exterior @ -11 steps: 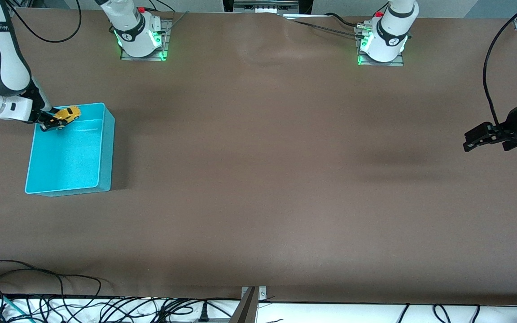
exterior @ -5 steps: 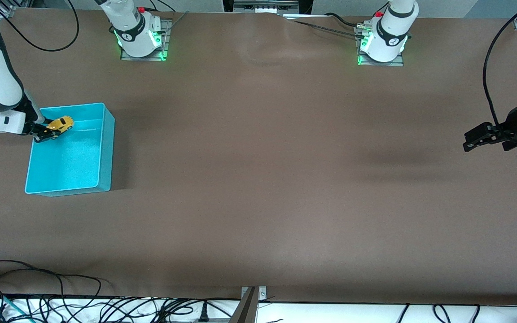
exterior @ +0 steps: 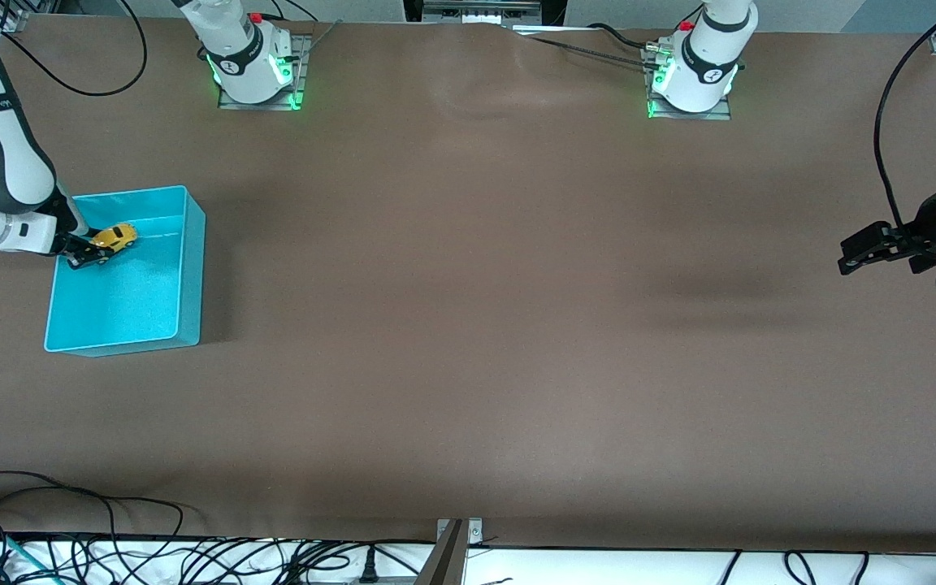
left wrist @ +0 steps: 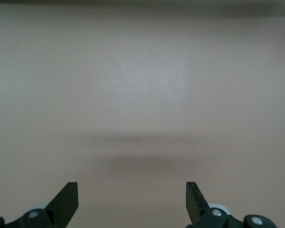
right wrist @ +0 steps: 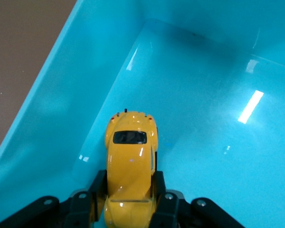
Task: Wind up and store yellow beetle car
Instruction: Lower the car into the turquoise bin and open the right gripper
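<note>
Right gripper (exterior: 88, 253) clamped on the yellow beetle car (exterior: 115, 236), fingers (right wrist: 92, 190) pressing both flanks of the body. Car held inside the turquoise bin (exterior: 188, 268), low over its floor near a corner, at the right arm's end of the brown table (exterior: 468, 325). Left gripper (exterior: 851, 253) waiting over bare table at the left arm's end, fingers (left wrist: 66, 202) spread wide apart, holding nothing.
</note>
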